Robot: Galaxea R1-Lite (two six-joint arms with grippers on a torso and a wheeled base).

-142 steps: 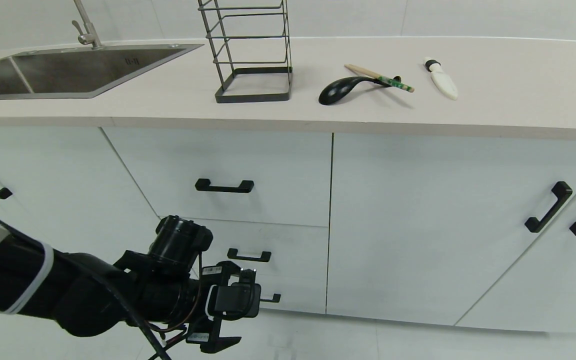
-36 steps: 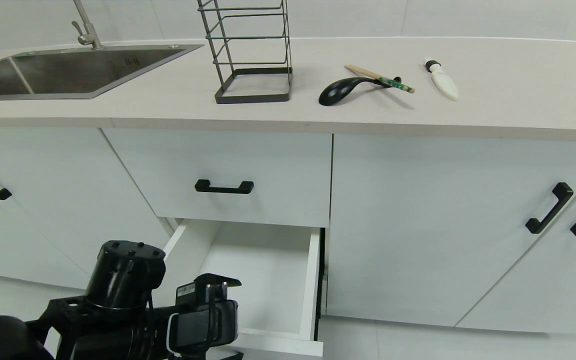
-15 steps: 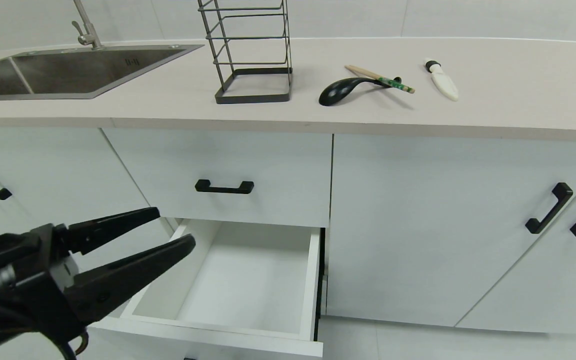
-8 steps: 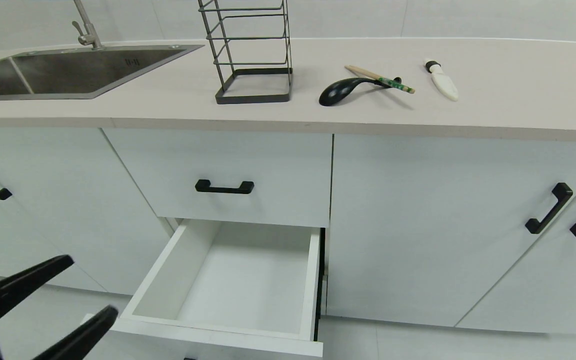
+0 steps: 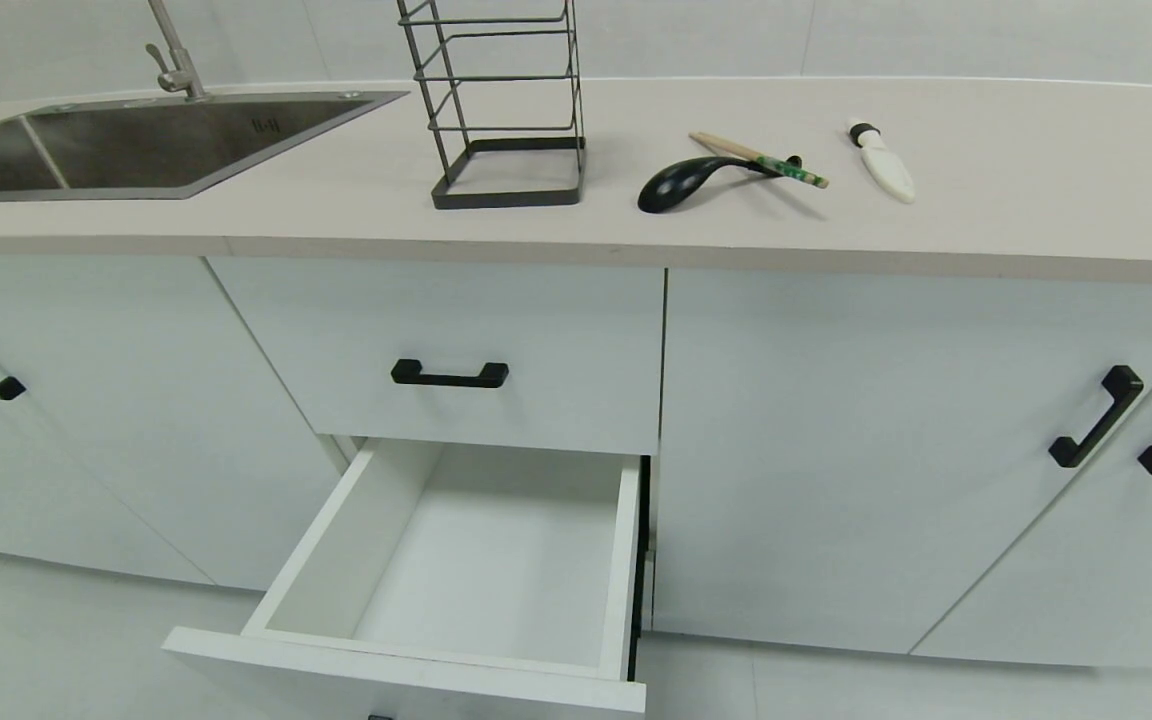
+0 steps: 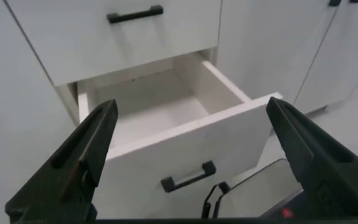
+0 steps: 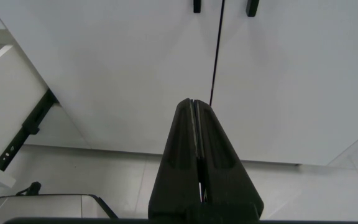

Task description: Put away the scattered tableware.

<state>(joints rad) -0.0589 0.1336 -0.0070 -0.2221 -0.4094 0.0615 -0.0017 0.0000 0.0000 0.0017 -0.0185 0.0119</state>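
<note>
Scattered on the pale table (image 5: pixel 986 190), right of centre, three pieces of tableware. Black spoon (image 5: pixel 681 181), bowl toward the front edge, handle running back and to the right. Pair of wooden chopsticks (image 5: pixel 758 158) with green-patterned ends, laid across the tip of the spoon's handle and touching it. Farther right and apart from both, a small white knife (image 5: pixel 882 166) with a black band at its far end; sheathed or bare, cannot tell. All three flat on the table.

Left of the spoon, an upright black wire rack (image 5: pixel 506 110). Farther left, a steel sink (image 5: pixel 136 135) set into the table, faucet (image 5: pixel 171 55) behind it.

Below the table, white cabinet fronts with black handles. Under the rack, closed upper drawer (image 5: pixel 536 340). Directly beneath it, lower drawer (image 5: pixel 321 560) pulled well out, white inside.

Left hand (image 6: pixel 190 106) low in front of the open drawer, black fingers spread wide apart, with the drawer front and its black handle (image 6: pixel 188 177) seen between them in the left wrist view. Right hand (image 7: pixel 193 107) low as well, fingers pressed together, facing the seam between two white cabinet doors (image 7: pixel 278 74), with the drawer's black slide rail (image 7: pixel 25 130) off to one side.
</note>
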